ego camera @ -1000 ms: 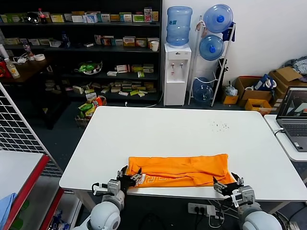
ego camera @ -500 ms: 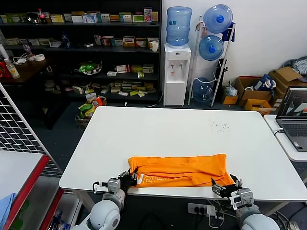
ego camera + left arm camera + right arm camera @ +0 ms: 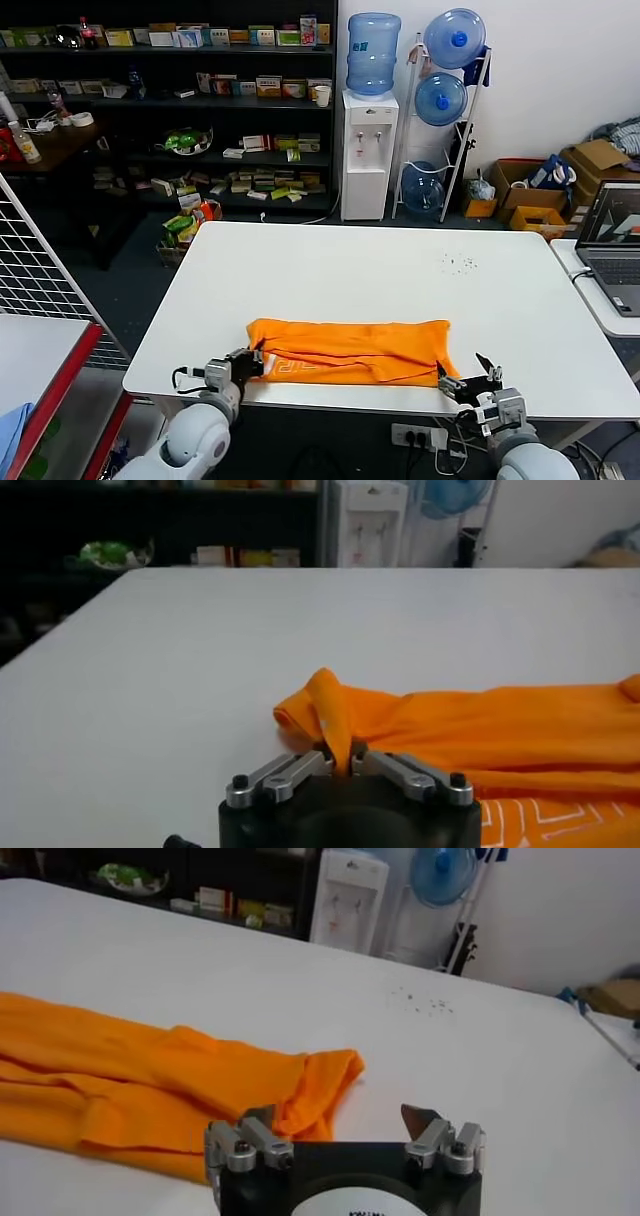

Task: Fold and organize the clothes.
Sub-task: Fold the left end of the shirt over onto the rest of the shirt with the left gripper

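Left tool point(image 3: 342, 765) pinches orange T-shirt point(image 3: 480, 730); right tool point(image 3: 340, 1116) spread wide.

The T-shirt point(image 3: 348, 351) lies on the bench point(image 3: 380, 280) near its 6 o'clock edge, stretched from 9 to 3 o'clock. The left gripper point(image 3: 251, 362) sits at the shirt's 9 o'clock end, the right gripper point(image 3: 470, 381) just off its 3 o'clock end.
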Controlling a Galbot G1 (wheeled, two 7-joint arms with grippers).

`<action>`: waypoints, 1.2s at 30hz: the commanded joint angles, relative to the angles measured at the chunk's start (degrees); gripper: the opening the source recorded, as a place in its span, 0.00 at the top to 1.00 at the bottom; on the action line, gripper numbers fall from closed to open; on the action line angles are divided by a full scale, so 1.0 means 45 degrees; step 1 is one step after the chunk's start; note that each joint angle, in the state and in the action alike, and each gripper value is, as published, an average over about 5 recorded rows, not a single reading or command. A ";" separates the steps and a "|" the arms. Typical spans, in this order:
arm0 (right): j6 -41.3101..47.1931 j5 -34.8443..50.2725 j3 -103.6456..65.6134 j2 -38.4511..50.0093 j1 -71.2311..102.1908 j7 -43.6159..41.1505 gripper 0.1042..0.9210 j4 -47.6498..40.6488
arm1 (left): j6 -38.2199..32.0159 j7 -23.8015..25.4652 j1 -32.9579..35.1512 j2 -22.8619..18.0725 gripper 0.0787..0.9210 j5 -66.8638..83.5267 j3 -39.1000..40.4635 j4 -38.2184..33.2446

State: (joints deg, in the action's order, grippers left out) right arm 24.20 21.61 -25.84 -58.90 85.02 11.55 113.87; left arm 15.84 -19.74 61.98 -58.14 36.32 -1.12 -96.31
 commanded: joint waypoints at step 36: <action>-0.1801 -0.3175 0.0289 -0.1582 -0.1286 -0.0108 0.12 -0.1921 | 0.0983 -0.1923 -0.3300 -0.4358 0.93 0.2099 0.3486 0.0495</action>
State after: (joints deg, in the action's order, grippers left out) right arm 16.58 9.04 -24.62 -64.92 80.80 11.33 107.50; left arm 19.29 -26.28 53.73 -62.75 44.09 7.61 -101.53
